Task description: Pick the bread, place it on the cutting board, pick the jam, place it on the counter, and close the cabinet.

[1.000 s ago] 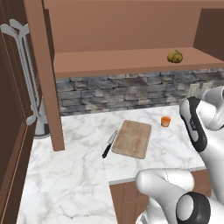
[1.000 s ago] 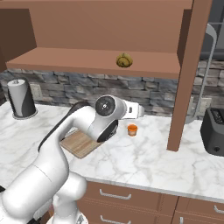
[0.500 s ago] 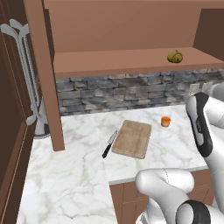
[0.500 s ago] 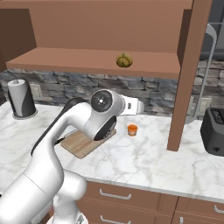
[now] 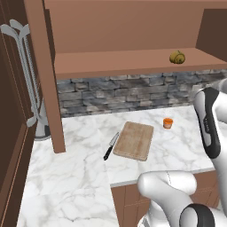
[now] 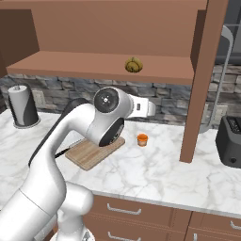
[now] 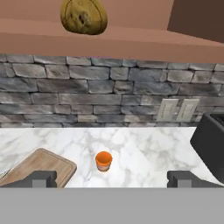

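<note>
Pincer (image 7: 112,178) with tips spread wide and empty, jam (image 7: 103,161) just ahead between them, bread (image 7: 83,16) on the cabinet (image 7: 131,39) shelf above, cutting board (image 7: 37,168) by its left tip

I'm looking at a grey stone backsplash (image 5: 124,93) running along the wall behind the worktop, with two pale wall sockets (image 7: 177,109) set into it. Left of the scene stands a tall dark-brown cupboard (image 5: 11,133) with curved silver handles (image 5: 24,66). A paper towel roll (image 6: 23,106) sits upright on a dark holder near the wall, and a black toaster (image 6: 229,141) stands at the far right. A black-handled knife (image 5: 111,146) lies just beside the board's left edge. Brown drawers (image 6: 141,212) with silver pulls sit below. The light is even and soft.
</note>
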Motion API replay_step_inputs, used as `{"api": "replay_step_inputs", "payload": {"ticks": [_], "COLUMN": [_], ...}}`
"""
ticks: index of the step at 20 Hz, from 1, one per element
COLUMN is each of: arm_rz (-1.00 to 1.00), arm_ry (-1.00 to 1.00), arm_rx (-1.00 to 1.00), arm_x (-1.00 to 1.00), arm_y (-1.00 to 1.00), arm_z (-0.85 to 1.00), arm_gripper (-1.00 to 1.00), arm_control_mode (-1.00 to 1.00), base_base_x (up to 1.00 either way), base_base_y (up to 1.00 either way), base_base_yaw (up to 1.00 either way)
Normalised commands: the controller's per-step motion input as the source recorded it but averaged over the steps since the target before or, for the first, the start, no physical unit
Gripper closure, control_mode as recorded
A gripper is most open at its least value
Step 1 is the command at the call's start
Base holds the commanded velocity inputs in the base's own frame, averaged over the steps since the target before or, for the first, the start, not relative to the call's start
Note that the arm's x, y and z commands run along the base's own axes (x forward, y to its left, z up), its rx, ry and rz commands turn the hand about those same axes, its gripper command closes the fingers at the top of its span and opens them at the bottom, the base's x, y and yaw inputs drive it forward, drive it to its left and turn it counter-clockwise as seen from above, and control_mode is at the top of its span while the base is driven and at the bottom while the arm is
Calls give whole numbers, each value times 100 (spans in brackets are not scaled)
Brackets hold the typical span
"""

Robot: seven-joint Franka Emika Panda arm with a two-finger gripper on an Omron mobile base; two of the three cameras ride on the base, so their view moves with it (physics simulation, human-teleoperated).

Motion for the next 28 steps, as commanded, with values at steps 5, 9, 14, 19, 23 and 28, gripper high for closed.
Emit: {"api": "replay_step_inputs", "payload": {"ticks": [5,9,14,19,23,28], "arm_rz": [0,0,0,1,0,0], "arm_ry": [0,0,0,0,0,0], "arm_rx": [0,0,0,0,0,0], "arm_x": [-25,-33,-31,-34,-34,-31], "arm_y": [0,0,7,22,23,24], "arm_z": [28,23,24,24,25,33], "arm_gripper": [-100,-100,-100,-100,-100,-100], "arm_control_mode": [-100,-100,-100,-100,-100,-100], "base_base_x": [0,0,0,0,0,0], "base_base_y": [0,0,0,0,0,0], "base_base_yaw": [0,0,0,0,0,0]}}
